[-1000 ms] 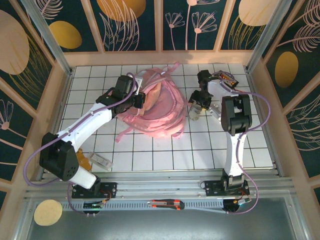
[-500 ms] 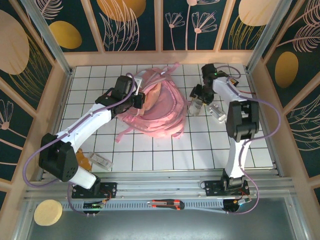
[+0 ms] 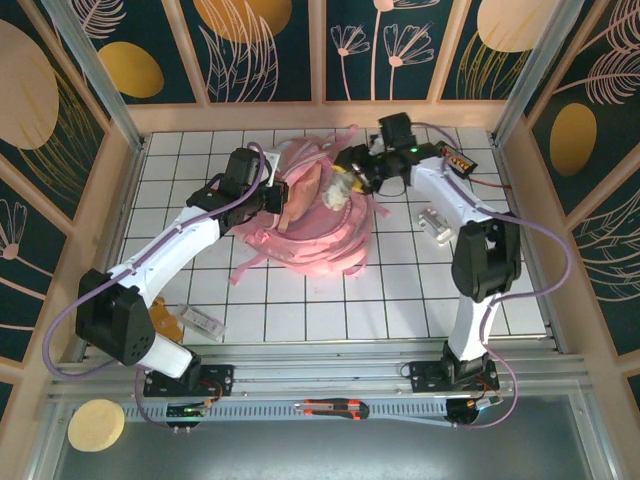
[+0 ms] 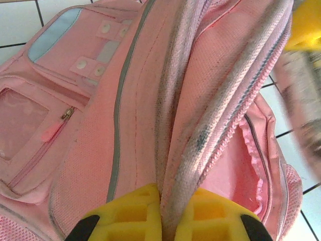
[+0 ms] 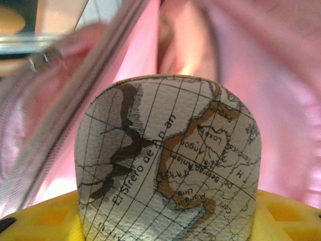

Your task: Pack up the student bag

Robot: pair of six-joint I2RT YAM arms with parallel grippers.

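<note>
The student bag [image 5: 281, 75] looks blurred behind the bottom-cropped map-printed case [image 5: 168, 160].

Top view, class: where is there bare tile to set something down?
Bare: the near-middle tiles between the bag and the rail, and the far-left corner beside the left arm. Crowded: the bag's mouth, where the left gripper pinches its rim and the right gripper holds a map-printed case.

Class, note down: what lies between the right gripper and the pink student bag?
A map-printed case, held by the right gripper, lies there, with the student bag and its pink fabric behind it; the right wrist view shows it.
</note>
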